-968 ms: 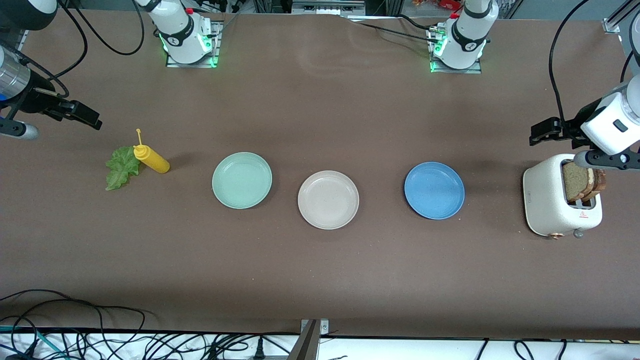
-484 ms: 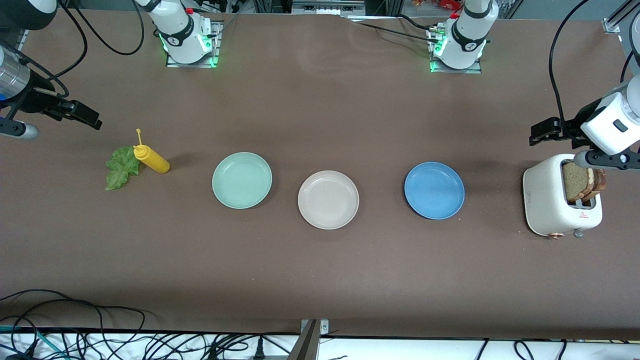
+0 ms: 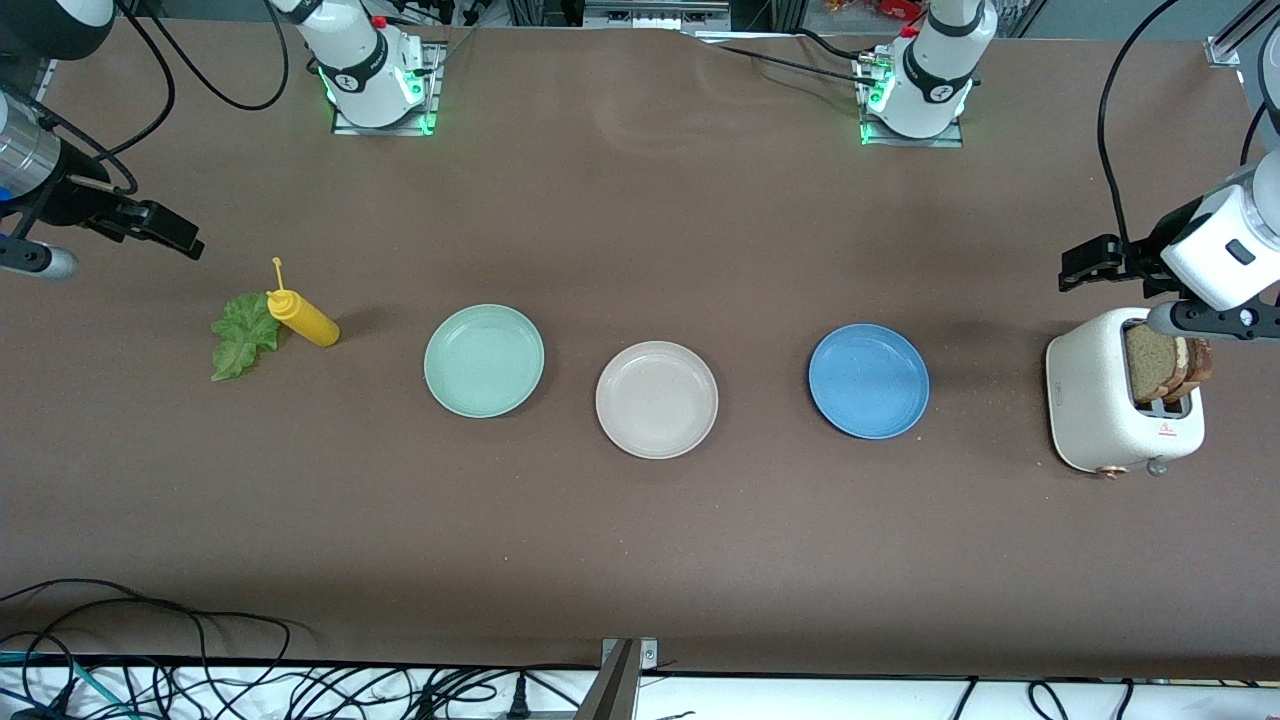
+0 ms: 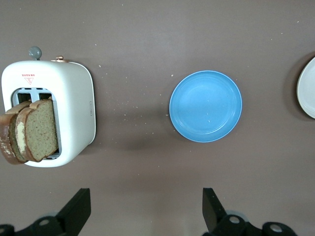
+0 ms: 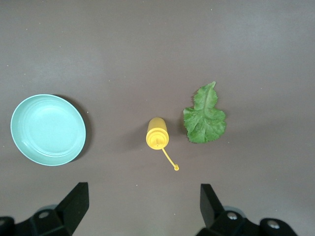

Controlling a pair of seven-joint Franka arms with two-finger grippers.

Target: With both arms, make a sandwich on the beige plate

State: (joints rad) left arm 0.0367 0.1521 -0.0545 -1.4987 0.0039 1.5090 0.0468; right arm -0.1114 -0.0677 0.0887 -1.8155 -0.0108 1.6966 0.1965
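Jaws gape wide and empty on both grippers: left gripper (image 4: 142,214) over bare table near the toaster (image 3: 1118,405), right gripper (image 5: 140,211) near the lettuce leaf (image 3: 241,334). Beige plate (image 3: 656,399) sits between mint and blue plates; bread slices (image 3: 1165,362) stand in the toaster.

Bright even overhead light, soft shadows, sharp focus

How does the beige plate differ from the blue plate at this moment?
The beige plate is cream and lies mid-table, between the mint green plate and the blue plate. The blue plate lies toward the left arm's end, nearer the toaster, and slightly farther from the front camera. Both are round, shallow and empty.
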